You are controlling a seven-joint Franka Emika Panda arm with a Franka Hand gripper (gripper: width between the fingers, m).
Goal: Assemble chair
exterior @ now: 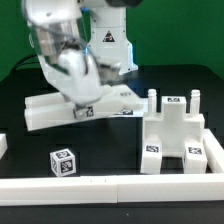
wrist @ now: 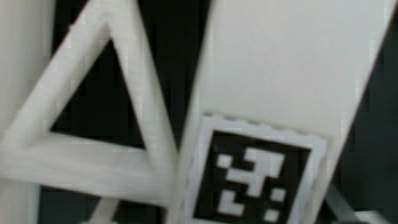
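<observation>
**Gripper low on the flat chair panel, gripping it**

Exterior view: the arm comes down from about eleven o'clock and the gripper [exterior: 84, 100] sits right on a flat white chair panel [exterior: 45, 112] held up off the black table [exterior: 110, 160]. The panel stretches from nine o'clock to three o'clock of the gripper and passes directly under it. The fingertips are faint against the white plastic, but they are pinching the panel. At about four o'clock from the gripper, well apart, a pegged chair block [exterior: 172, 135] stands upright with its pegs pointing up and tags on its faces. At about seven o'clock, a small tagged cube [exterior: 63, 161] rests alone on the table, near the white rail [exterior: 120, 186] along the front edge.

Wrist view: a long white slab [wrist: 267, 80] fills much of the picture at very close range, carrying a black-and-white marker tag [wrist: 253, 178] near one end. Just beside it lies a white triangular open frame [wrist: 89, 170], with dark table showing through its opening. Only parts of both fingers can be made out here, at the bottom edge.
</observation>
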